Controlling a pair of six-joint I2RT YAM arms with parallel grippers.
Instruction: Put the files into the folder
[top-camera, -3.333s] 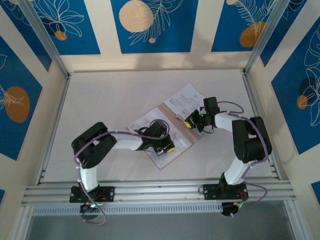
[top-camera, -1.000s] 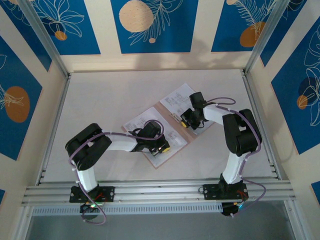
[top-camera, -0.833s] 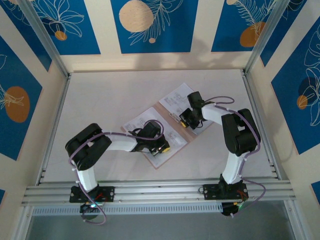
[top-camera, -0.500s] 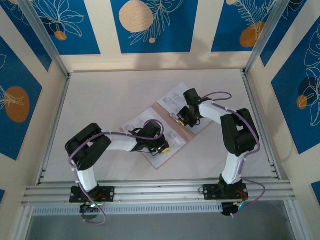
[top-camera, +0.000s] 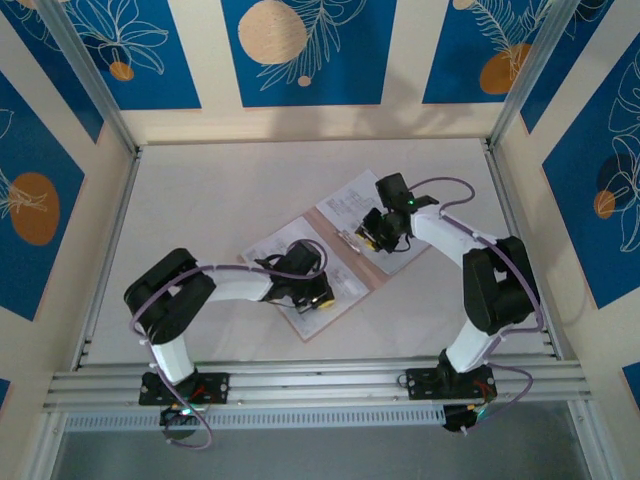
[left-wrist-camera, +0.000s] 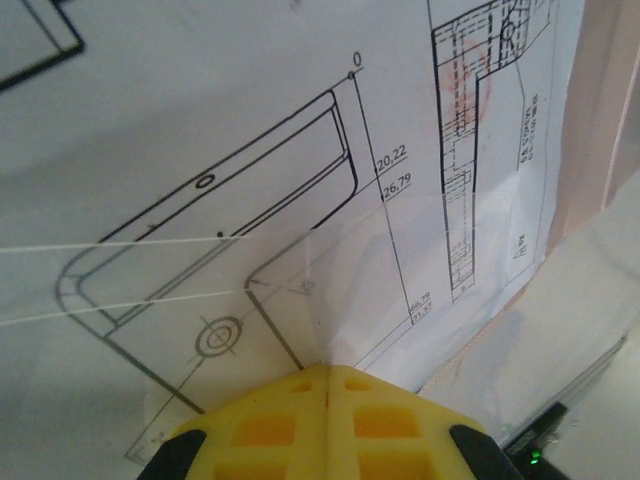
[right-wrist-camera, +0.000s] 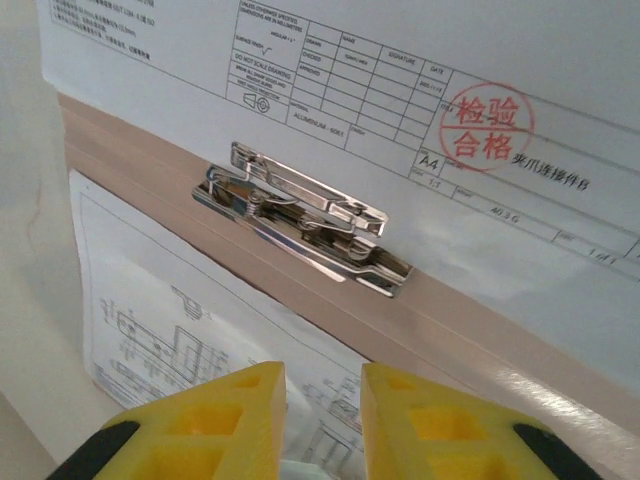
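Observation:
The pinkish-tan folder (top-camera: 303, 327) lies open in the middle of the table, with white printed files on both leaves (top-camera: 360, 200) (top-camera: 268, 246). My left gripper (top-camera: 318, 298) stands on the near leaf. Its yellow fingers (left-wrist-camera: 290, 420) are shut, and a raised fold of the drawing sheet (left-wrist-camera: 250, 150) runs into their seam. My right gripper (top-camera: 371, 238) hovers over the spine with its jaws a little apart and nothing between them (right-wrist-camera: 322, 400). Ahead of it sit the metal clip (right-wrist-camera: 300, 230), the folder's tan strip (right-wrist-camera: 460, 315) and a sheet with a red stamp (right-wrist-camera: 490, 125).
Bare table (top-camera: 220, 190) spreads to the left and behind the folder. Metal rails (top-camera: 320, 380) run along the near edge, and frame posts (top-camera: 505, 110) stand at the back corners. Patterned walls close in the sides.
The right gripper's jaws have parted from shut, and its arm has swung a little outward. The left gripper and the folder's near corner have slid slightly left.

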